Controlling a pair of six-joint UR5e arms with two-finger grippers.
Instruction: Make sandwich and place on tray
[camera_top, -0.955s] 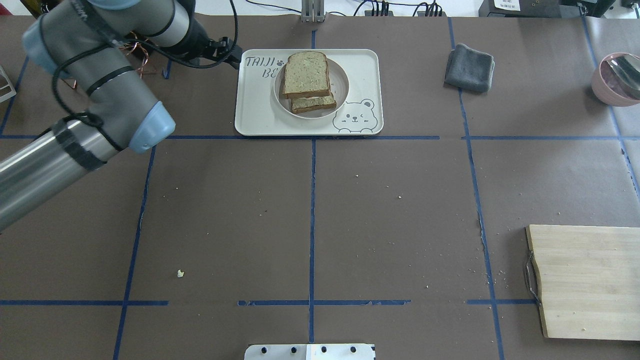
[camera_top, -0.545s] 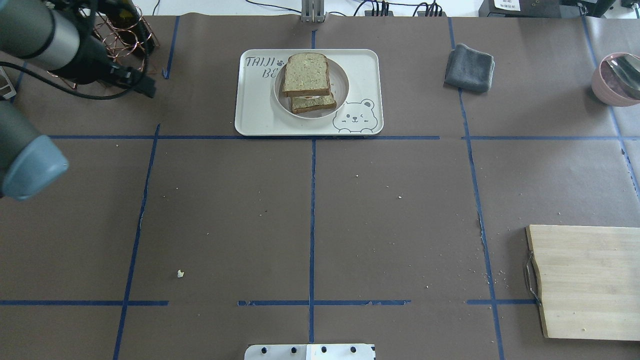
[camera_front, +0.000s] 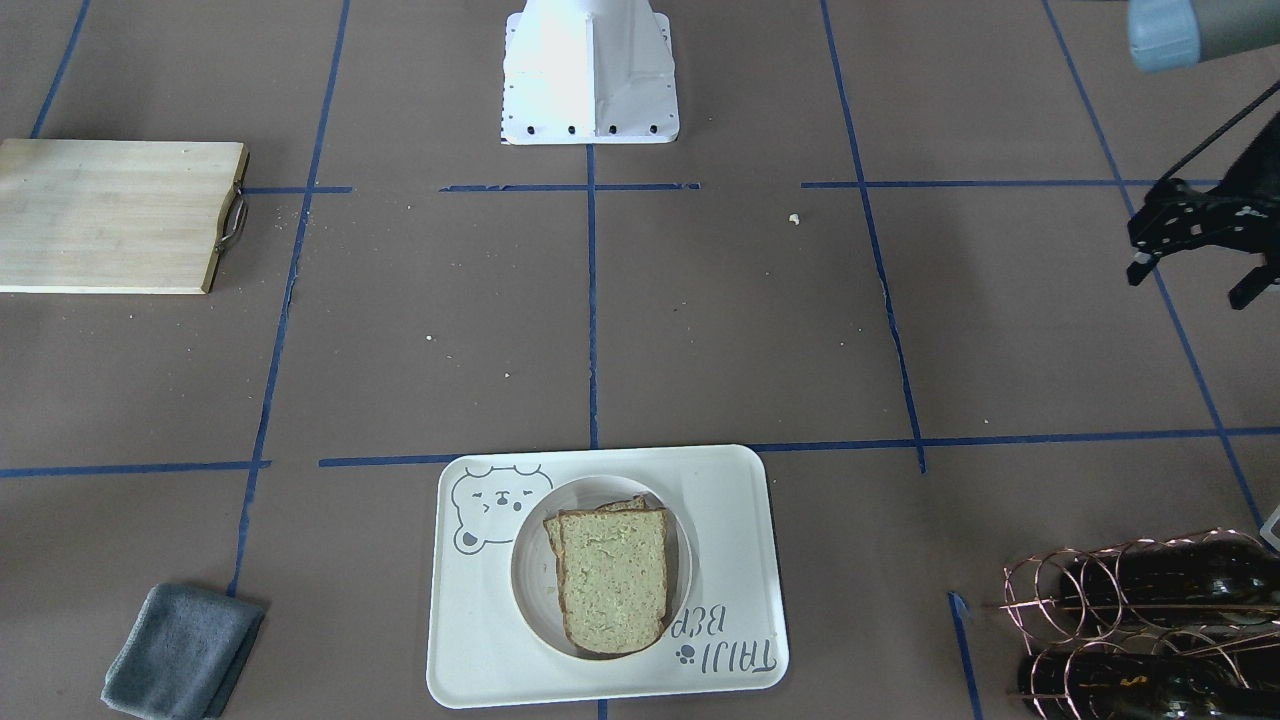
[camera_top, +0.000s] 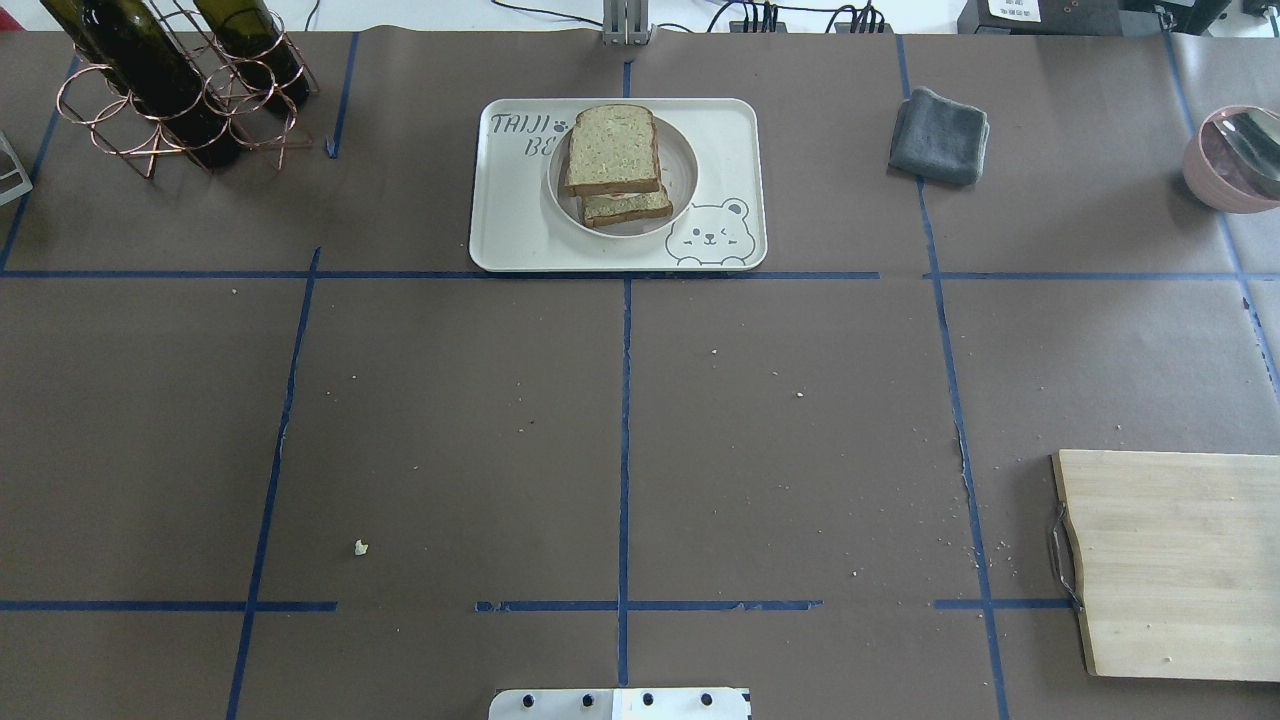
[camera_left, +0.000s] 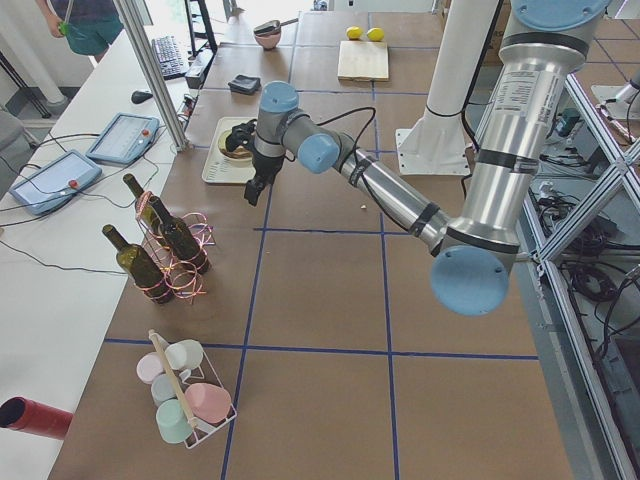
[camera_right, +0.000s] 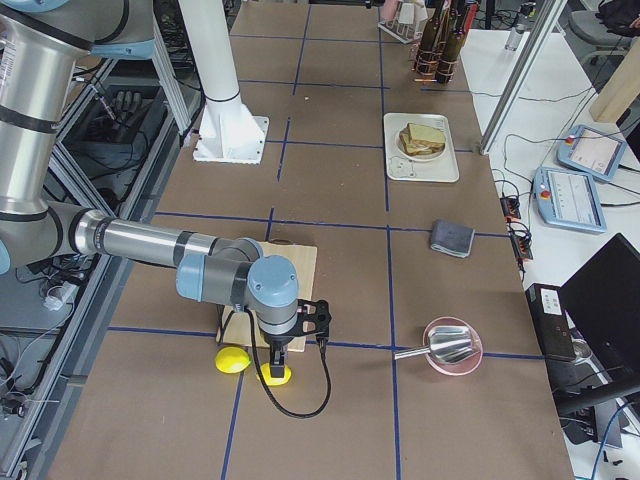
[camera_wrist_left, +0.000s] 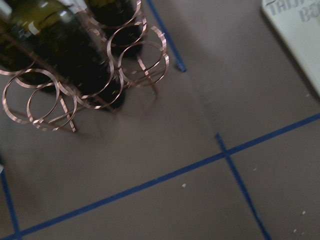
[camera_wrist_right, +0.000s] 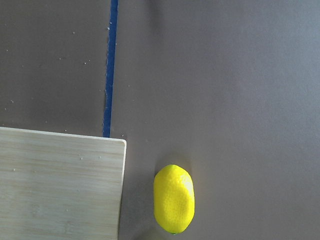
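Note:
The sandwich is two bread slices stacked askew on a small round white plate; the egg between them barely shows. The plate stands on the cream tray at the table's far middle, but at the near middle in the front view. My left gripper hangs open and empty above the table, well to the tray's left and nearer the robot. My right gripper is far off by the cutting board's corner, over a lemon; it is open.
A copper rack with wine bottles stands at the far left. A grey cloth and a pink bowl lie at the far right. A wooden cutting board is near right, with a lemon beside it.
My left arm has pulled back leftward from the tray's left edge and has left the overhead view. The sandwich, plate and tray have not moved.

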